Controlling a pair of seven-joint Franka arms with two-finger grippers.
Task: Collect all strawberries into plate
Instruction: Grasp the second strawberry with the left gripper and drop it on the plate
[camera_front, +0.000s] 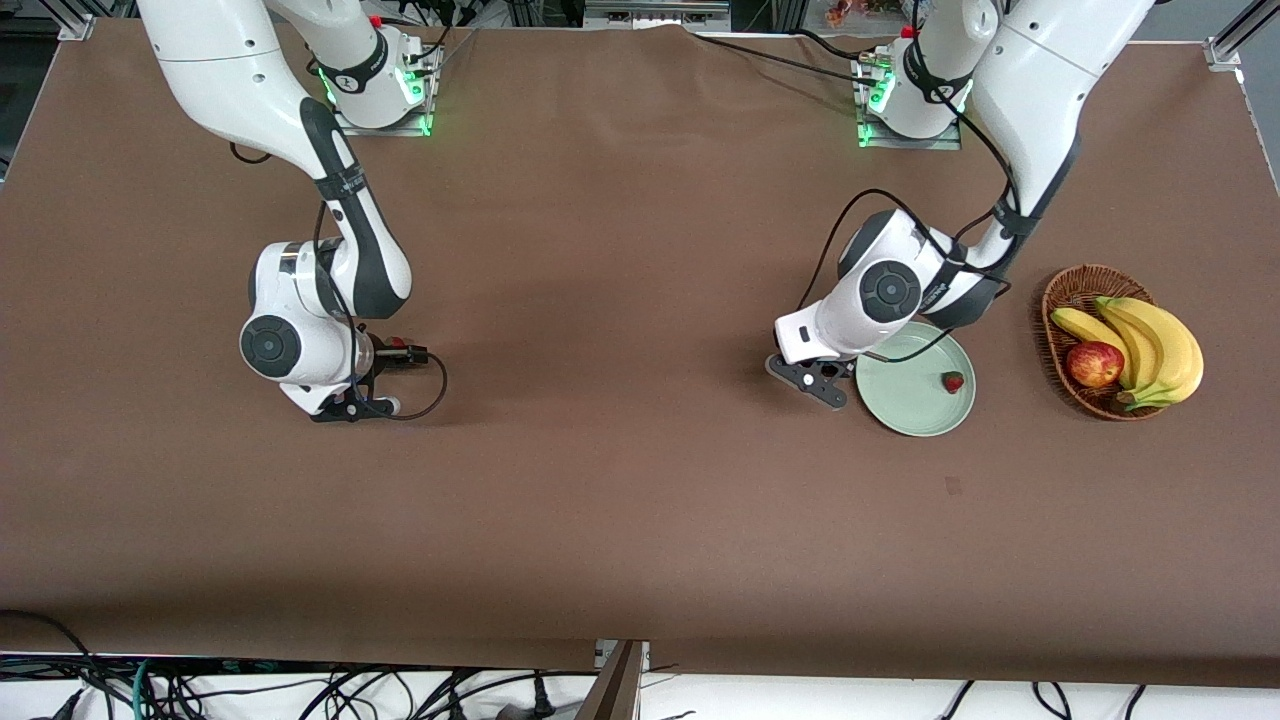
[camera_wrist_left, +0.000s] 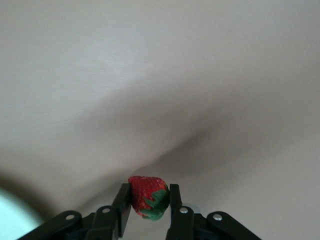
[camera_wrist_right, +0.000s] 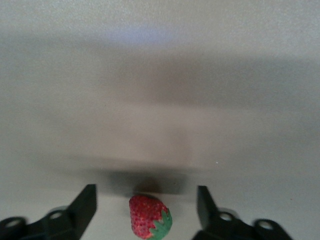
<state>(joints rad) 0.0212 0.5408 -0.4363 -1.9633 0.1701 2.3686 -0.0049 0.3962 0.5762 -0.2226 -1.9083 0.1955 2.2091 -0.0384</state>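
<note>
While the left gripper (camera_front: 818, 383) sits low beside the plate (camera_front: 905, 405), on the edge toward the right arm's end of the table, its fingers (camera_wrist_left: 122, 202) are closed on a strawberry (camera_wrist_left: 147, 196). In the left wrist view that berry's long axis runs aslant between the fingers, green cap toward the right-hand finger, red tip toward the other. From the front view this held berry is hidden by the wrist.

A second strawberry (camera_front: 953, 381) lies in the plate, near the rim closest to the wicker basket (camera_front: 1060, 300); its orientation is too small to read.

The right gripper (camera_front: 352, 405) is down near the table at the right arm's end, fingers (camera_wrist_right: 84, 205) spread wide, with a third strawberry (camera_wrist_right: 150, 217) between them, untouched by either. Its cap is turned toward the gripper, tip away; its lower part is cut off by the frame edge. The front view shows only a small red bit of it.

The basket holds bananas (camera_front: 1150, 345) and an apple (camera_front: 1094, 363).
</note>
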